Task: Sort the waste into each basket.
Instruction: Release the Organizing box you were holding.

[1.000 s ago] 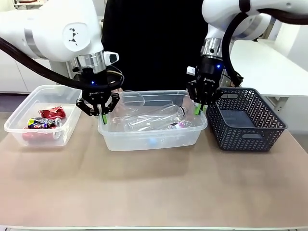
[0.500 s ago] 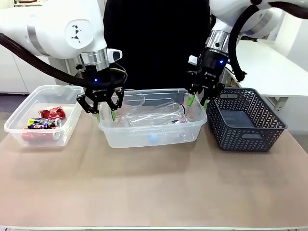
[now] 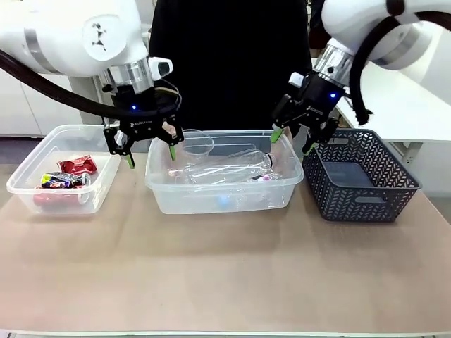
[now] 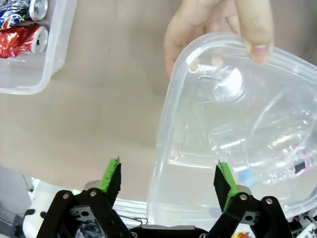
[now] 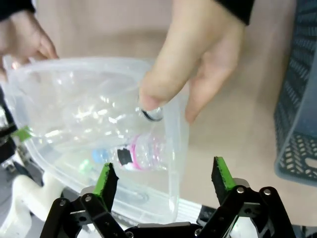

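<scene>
Of two clear tubs, only the left sits on the surface [image 3: 225,274]: the middle tub [image 3: 224,201] holds bottles [image 3: 225,169], the left tub [image 3: 60,179] cans and wrappers. Above the middle tub's ends, left tool [image 3: 151,151] and right tool [image 3: 290,139] hang wide open, empty. A person's hands [image 5: 198,64] grip its far rim.

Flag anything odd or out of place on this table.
The person's hands grip the far rim of the middle tub of clear bottles while both arms hover with open jaws. The dark lattice basket holds no waste. Nothing spilled.
</scene>
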`<action>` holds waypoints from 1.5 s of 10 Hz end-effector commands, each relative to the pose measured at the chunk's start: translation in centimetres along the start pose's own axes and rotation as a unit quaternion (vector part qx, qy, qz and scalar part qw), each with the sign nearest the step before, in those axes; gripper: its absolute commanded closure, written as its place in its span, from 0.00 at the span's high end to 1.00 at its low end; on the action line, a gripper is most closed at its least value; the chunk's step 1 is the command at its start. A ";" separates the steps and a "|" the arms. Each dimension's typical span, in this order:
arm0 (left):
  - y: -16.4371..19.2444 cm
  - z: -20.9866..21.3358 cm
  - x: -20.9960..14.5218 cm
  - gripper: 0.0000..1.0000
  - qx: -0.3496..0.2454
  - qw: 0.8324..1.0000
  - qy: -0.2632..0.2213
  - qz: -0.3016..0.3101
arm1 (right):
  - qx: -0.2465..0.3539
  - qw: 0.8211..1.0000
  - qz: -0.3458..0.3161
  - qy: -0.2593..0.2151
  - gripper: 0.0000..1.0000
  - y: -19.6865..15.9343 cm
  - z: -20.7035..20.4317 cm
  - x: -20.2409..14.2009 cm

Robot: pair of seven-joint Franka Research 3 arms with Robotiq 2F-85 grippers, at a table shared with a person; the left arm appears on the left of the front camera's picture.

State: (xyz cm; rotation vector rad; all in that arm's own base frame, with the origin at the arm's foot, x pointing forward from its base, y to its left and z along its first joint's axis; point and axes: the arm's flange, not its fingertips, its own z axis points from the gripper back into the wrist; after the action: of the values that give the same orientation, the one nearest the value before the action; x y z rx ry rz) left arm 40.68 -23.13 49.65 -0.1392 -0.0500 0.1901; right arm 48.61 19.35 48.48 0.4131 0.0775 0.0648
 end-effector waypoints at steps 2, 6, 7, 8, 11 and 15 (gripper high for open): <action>2.7 0.9 -3.2 1.00 -0.043 0.999 0.000 -0.018 | -0.039 0.999 -0.021 -0.007 1.00 0.7 -2.2 -0.7; 0.7 0.9 -0.8 1.00 -0.016 1.000 -0.006 0.003 | 0.000 1.000 -0.005 -0.021 1.00 -0.5 -0.1 -0.4; 0.7 0.9 -0.8 1.00 -0.016 1.000 -0.006 0.003 | 0.000 1.000 -0.005 -0.021 1.00 -0.5 -0.1 -0.4; 0.7 0.9 -0.8 1.00 -0.016 1.000 -0.006 0.003 | 0.000 1.000 -0.005 -0.021 1.00 -0.5 -0.1 -0.4; 1.8 5.7 -3.4 1.00 -0.138 0.988 0.033 -0.061 | 0.111 0.994 -0.002 -0.018 1.00 -5.3 7.4 -8.2; 10.9 7.8 -11.3 1.00 -0.353 0.930 0.068 -0.071 | 0.337 0.934 -0.107 -0.055 1.00 -15.0 14.0 -21.5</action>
State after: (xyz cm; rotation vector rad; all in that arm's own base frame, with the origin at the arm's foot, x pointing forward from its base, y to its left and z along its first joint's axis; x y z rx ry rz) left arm 29.51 -16.60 58.15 -0.8101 -0.0048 -0.0145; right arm 30.19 -0.10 58.10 1.0215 0.0685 -0.1032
